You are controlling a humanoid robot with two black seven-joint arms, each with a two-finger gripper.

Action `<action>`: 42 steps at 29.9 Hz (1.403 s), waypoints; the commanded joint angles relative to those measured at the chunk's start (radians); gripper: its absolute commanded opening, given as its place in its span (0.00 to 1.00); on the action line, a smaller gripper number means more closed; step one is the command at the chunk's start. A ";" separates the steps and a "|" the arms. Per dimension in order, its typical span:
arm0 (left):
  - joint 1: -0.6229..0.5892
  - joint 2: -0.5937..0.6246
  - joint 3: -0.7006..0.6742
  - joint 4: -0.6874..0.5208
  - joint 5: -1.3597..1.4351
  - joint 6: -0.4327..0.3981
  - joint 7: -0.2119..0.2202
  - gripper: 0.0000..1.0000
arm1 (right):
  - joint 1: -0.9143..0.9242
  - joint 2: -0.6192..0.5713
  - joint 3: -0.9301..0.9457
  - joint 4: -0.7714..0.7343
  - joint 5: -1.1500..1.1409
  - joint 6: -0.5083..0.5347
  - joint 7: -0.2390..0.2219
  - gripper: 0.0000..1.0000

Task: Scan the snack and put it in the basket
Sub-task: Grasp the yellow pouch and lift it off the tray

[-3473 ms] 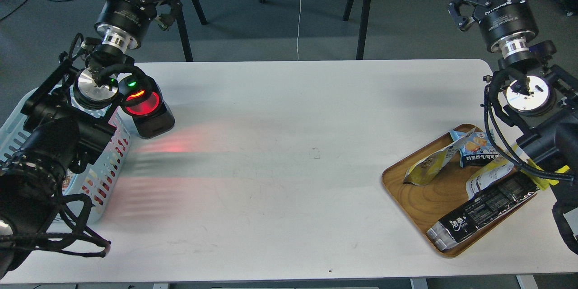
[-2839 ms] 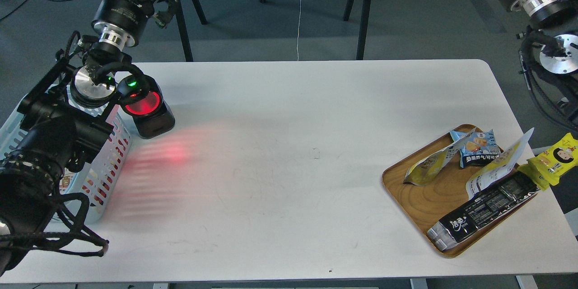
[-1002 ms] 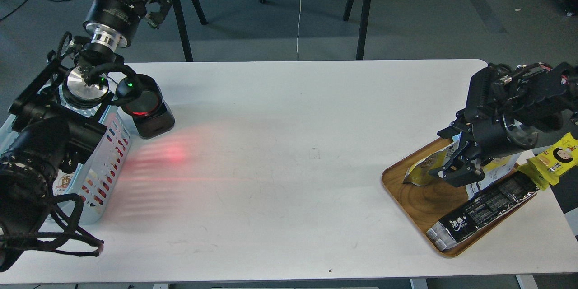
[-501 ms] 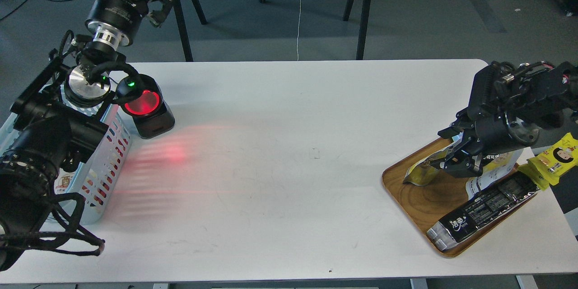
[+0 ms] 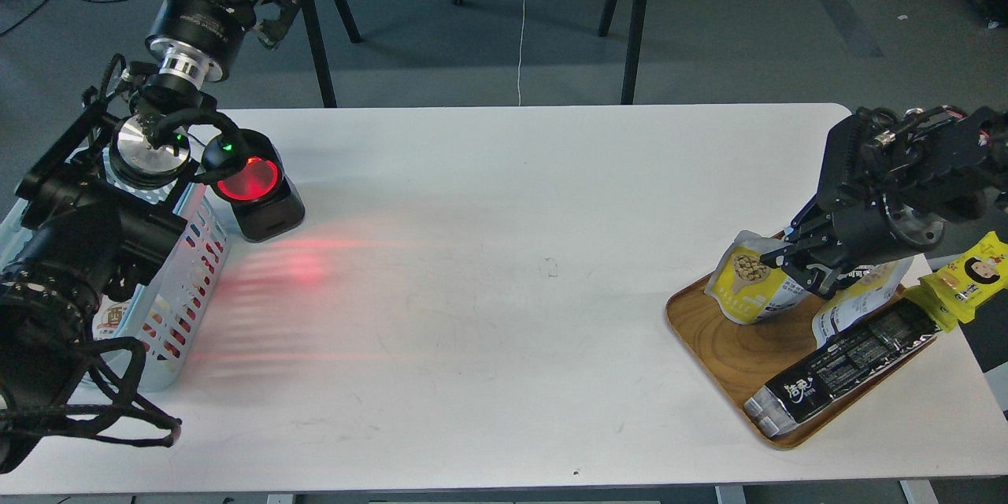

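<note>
My right gripper is clamped on the snack, its 2 fingers pinching the pouch's right edge. The pouch stands tilted over the far left corner of the wooden tray, front face toward me, showing the yellow panel with round beige balls; I cannot tell whether its lower edge touches the wood or hangs just above it. The gripper body hides the pouch's right side.

On the same tray lies a long black packet, its near end reaching the tray's front rim, and a second yellow-and-white pouch is partly covered by my arm. A yellow packet with a cartoon face lies beside the tray, at the table's right edge.

My left gripper hangs beyond the table's far left corner, fingers spread and holding nothing. The left arm covers most of the basket, so only its slotted right wall and part of the rim show; what lies inside is hard to make out. Just beside it the scanner glows red onto the white table.
</note>
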 commanded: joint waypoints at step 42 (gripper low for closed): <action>-0.002 0.010 0.000 0.000 0.000 0.000 0.008 1.00 | 0.149 0.588 0.235 -0.300 0.244 -0.002 0.000 0.00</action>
